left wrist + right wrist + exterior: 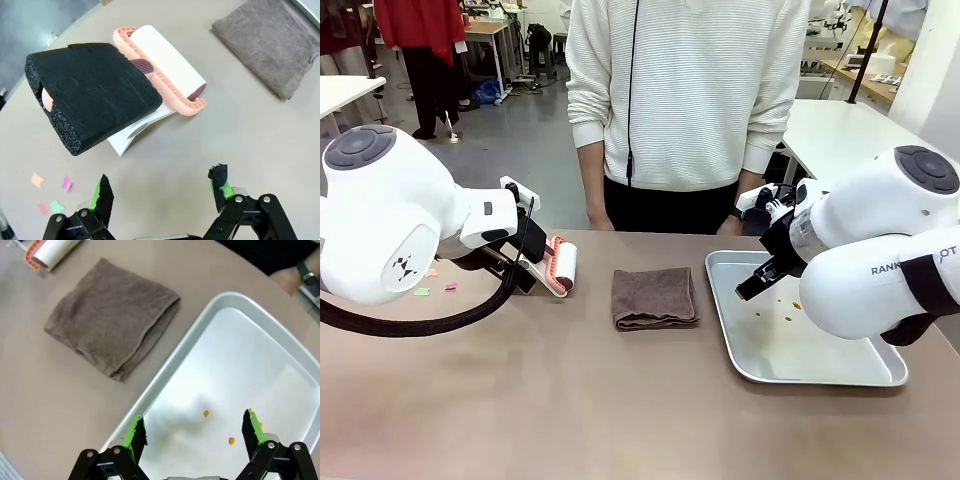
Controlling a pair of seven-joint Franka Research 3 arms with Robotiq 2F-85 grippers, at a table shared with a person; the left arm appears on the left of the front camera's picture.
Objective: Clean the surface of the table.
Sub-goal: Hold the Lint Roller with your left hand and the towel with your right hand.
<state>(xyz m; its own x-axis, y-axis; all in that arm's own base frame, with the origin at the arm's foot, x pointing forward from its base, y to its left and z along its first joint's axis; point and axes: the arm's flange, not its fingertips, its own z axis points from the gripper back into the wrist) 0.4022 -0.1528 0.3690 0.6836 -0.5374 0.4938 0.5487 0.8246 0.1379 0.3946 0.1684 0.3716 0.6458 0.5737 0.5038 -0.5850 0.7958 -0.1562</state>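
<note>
Table not yet cleaned, both grippers empty.

The table [570,400] fills the near foreground. Small coloured paper scraps [435,288] lie on its left part, so the cleaning looks unstarted. A lint roller [165,70] with a black foam handle [95,95] rests just right of the scraps. The left gripper [161,187] hovers near it, fingers spread. Folded brown towel [655,298] mid-table. The right gripper [194,429], also spread, hangs over the metal tray [820,372] at right, which holds orange crumbs [206,413]. A person [685,100] stands at the far side.
</note>
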